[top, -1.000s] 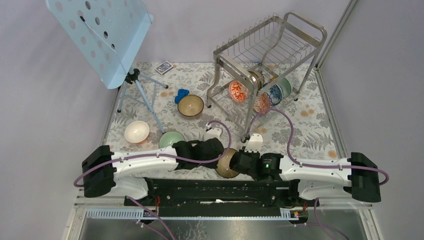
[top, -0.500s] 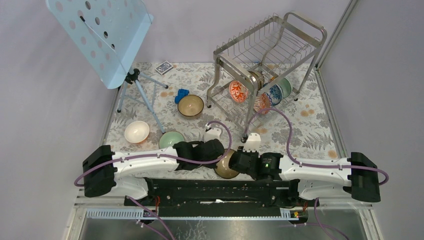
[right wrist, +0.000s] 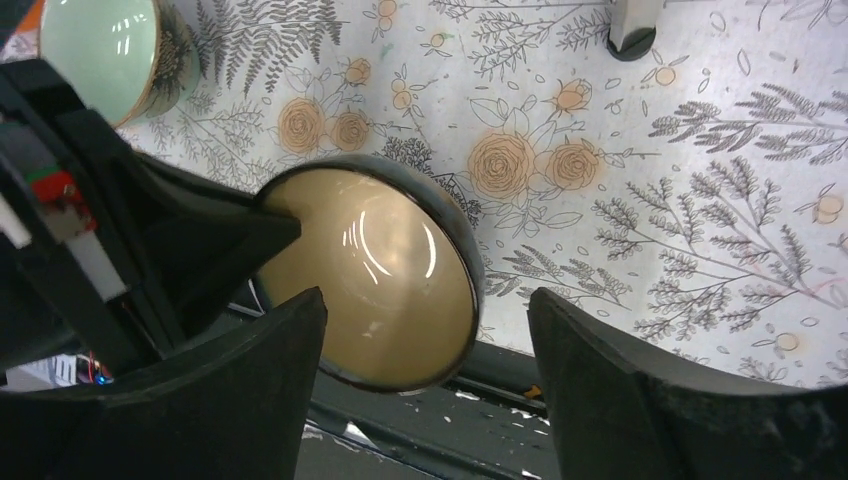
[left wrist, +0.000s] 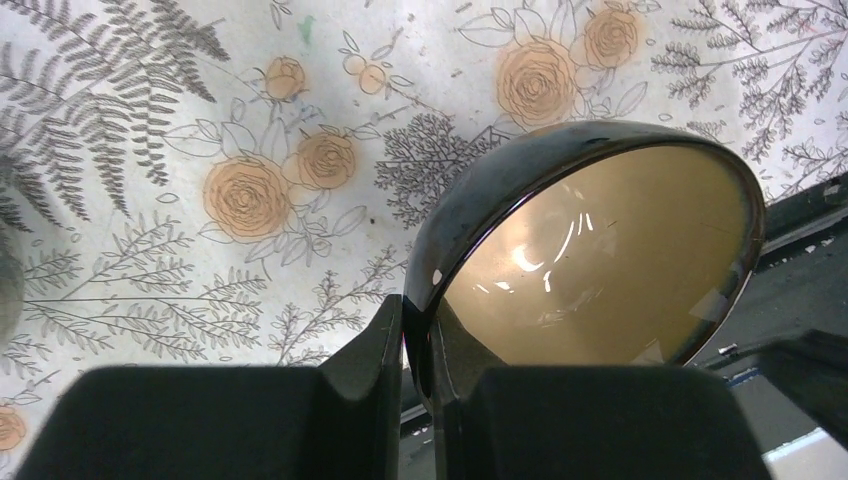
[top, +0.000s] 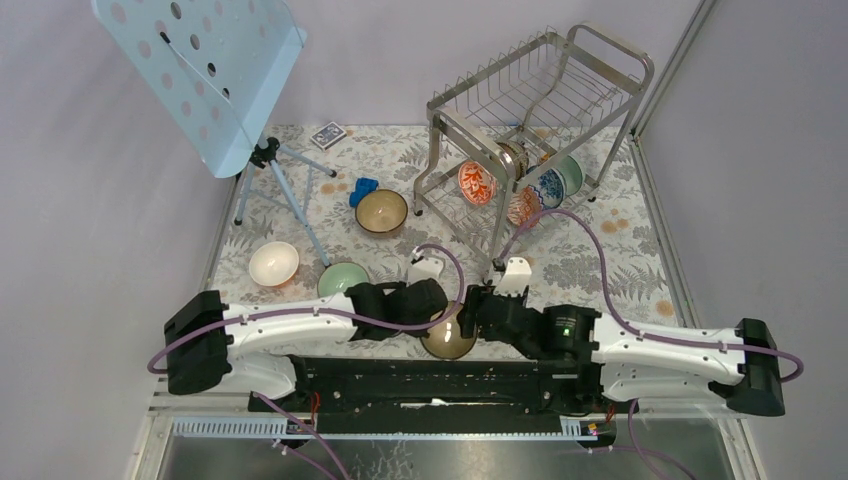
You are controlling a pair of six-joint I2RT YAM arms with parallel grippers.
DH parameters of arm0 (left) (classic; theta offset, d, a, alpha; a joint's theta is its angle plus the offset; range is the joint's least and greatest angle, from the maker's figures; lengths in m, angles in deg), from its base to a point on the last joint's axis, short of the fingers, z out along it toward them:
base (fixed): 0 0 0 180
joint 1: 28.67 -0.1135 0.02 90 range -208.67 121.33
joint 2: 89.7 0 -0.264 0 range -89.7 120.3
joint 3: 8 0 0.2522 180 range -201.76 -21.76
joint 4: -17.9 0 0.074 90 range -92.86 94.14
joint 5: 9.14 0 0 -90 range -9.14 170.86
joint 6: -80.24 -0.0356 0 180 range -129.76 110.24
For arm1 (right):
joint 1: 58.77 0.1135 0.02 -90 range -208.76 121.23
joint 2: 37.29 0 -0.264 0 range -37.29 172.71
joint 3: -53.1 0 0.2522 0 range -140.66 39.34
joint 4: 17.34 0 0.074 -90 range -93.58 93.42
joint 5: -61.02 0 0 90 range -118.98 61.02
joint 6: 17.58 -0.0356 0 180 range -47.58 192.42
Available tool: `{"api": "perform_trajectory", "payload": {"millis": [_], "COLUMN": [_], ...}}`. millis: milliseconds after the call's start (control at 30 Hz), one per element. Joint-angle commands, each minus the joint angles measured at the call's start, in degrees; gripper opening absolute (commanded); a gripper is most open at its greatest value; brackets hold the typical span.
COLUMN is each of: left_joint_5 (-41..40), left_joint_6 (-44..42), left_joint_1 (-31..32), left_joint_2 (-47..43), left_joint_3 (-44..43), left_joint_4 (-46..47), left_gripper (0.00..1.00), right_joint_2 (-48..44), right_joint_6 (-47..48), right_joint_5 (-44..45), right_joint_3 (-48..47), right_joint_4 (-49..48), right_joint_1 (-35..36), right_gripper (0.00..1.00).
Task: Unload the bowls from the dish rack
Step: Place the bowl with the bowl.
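Looking at the dark brown bowl, we find it tilted at the lower centre of the top view. Our left gripper is clamped on its rim. Our right gripper stands just beside it with jaws wide apart, holding nothing. At upper right, the dish rack carries the orange-red bowl and others on its lower tier.

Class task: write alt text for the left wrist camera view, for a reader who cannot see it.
Two black fingers pinch the rim of a dark brown bowl, tilted so its glossy tan inside faces the camera. Behind it lies a white tablecloth printed with grey ferns and orange roses.
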Motion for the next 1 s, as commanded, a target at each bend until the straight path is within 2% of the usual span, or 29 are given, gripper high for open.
{"api": "perform_trajectory", "payload": {"millis": [0, 167, 333, 533, 767, 967], "left_joint_5": [-3.5, -0.9, 6.5, 10.6, 12.5, 11.9], "left_joint_6": [-2.3, -6.1, -8.4, -6.2, -2.0, 2.6], "left_joint_1": [-3.2, -13.1, -28.5, -42.5, -49.6, -51.9], "left_joint_2": [-4.4, -7.7, -6.1, 1.3, 14.2, 18.3], "left_joint_3": [-4.3, -7.4, -12.8, -21.5, -31.1, -33.7], "left_joint_4": [3.2, 1.4, 1.6, 2.0, 0.4, 0.0], "left_gripper": [0.0, 0.0, 0.0, 0.0, 0.0, 0.0], "right_joint_2": [-5.7, -17.8, -26.9, -25.7, -21.2, -23.3], "right_joint_6": [8.5, 16.5, 18.1, 19.6, 16.8, 14.0], "right_joint_5": [-1.2, -5.4, -4.7, -7.2, -10.8, -12.8], "right_joint_3": [1.5, 6.1, 12.3, 14.5, 16.6, 21.1], "right_joint_4": [-0.4, -6.2, -12.8, -15.2, -16.3, -19.8], "right_joint_1": [-0.2, -0.2, -0.2, -0.2, -0.2, -0.2], "right_gripper": [0.82, 0.83, 0.82, 0.82, 0.81, 0.8]}}
